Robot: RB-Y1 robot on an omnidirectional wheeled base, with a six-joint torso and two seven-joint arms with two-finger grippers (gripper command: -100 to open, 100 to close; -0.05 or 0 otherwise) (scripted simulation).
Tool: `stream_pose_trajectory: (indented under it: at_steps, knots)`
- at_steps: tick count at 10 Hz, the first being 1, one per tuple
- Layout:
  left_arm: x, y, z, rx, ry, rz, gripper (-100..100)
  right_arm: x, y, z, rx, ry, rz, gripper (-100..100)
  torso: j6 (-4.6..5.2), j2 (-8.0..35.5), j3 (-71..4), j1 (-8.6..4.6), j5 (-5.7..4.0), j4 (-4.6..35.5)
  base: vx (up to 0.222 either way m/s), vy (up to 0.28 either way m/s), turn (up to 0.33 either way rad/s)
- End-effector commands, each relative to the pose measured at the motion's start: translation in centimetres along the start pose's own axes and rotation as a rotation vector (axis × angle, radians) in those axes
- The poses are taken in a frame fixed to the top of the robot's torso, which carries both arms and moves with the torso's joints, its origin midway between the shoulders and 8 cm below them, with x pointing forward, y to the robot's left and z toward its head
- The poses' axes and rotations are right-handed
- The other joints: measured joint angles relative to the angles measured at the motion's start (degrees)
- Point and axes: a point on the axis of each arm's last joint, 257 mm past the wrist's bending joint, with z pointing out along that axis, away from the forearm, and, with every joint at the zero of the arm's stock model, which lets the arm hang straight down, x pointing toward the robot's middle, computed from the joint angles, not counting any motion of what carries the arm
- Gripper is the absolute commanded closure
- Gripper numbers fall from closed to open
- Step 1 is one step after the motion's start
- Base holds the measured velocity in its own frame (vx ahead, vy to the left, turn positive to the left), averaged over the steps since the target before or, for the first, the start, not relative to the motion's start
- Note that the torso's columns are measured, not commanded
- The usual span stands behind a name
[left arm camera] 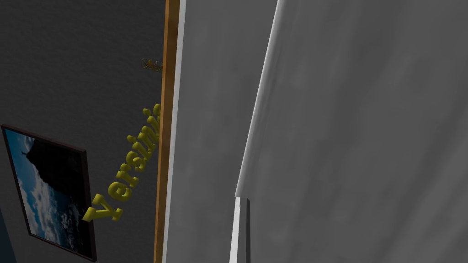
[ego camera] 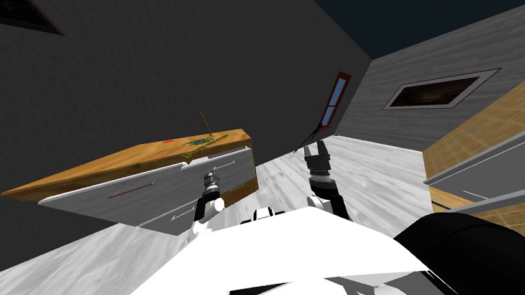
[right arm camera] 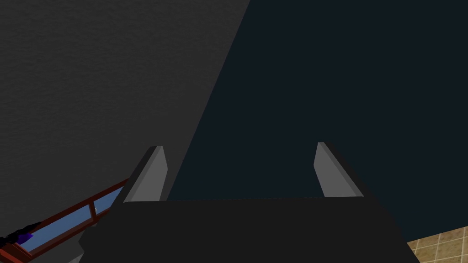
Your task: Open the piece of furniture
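Though dresser (ego camera: pixel 155 199) top is wood, fronts grey, handles (ego camera: pixel 131 188) thin.

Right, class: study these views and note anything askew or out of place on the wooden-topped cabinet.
By the left end effector, one grey drawer front on the cabinet appears to stand slightly forward of its neighbours, so it looks ajar. Nothing looks spilled or damaged.
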Motion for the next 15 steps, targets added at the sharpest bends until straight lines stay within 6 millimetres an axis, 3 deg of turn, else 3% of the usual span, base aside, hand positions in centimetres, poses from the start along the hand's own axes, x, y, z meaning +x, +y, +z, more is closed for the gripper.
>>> stream_pose_trajectory:
  at_steps: [1, 4, 7, 10, 14, 15]
  knots:
    - [-1.1, -0.9, 0.6, 0.012, 0.019, 0.052, -100, 0.0, 0.0, 0.0, 0.000, 0.000, 0.000, 0, -0.06, -0.25, -0.20, 0.05, -0.06, 0.02, -0.005, -0.010, 0.000]
    - [-2.0, -2.0, 1.3, 0.024, 0.038, 0.106, -100, 0.0, 0.0, 0.0, 0.000, 0.000, 0.000, 0, -0.11, -0.02, -0.07, -0.13, -0.19, 0.18, 0.016, -0.016, 0.003]
    - [-0.7, -1.4, 1.1, 0.004, 0.025, 0.061, -100, 0.0, 0.0, 0.0, 0.000, 0.000, 0.000, 0, -0.09, 0.02, -0.04, -0.40, -0.27, 0.20, 0.031, -0.119, 0.018]
    - [0.4, -0.4, 0.5, -0.010, 0.007, 0.004, -100, 0.0, 0.0, 0.0, 0.000, 0.000, 0.000, 0, -0.12, 0.12, 0.01, 0.20, -0.09, 0.22, 0.001, -0.008, 0.000]
    - [0.2, -1.4, 1.0, -0.006, 0.014, 0.015, -100, 0.0, 0.0, 0.0, 0.000, 0.000, 0.000, 0, -0.11, -0.23, -0.20, -0.11, -0.19, 0.13, 0.054, 0.009, 0.014]
    - [0.2, -0.6, 0.6, -0.008, 0.011, 0.016, 100, 0.0, 0.0, 0.0, 0.000, 0.000, 0.000, 0, -0.11, 0.03, -0.06, -0.12, -0.18, 0.18, -0.066, -0.009, -0.038]
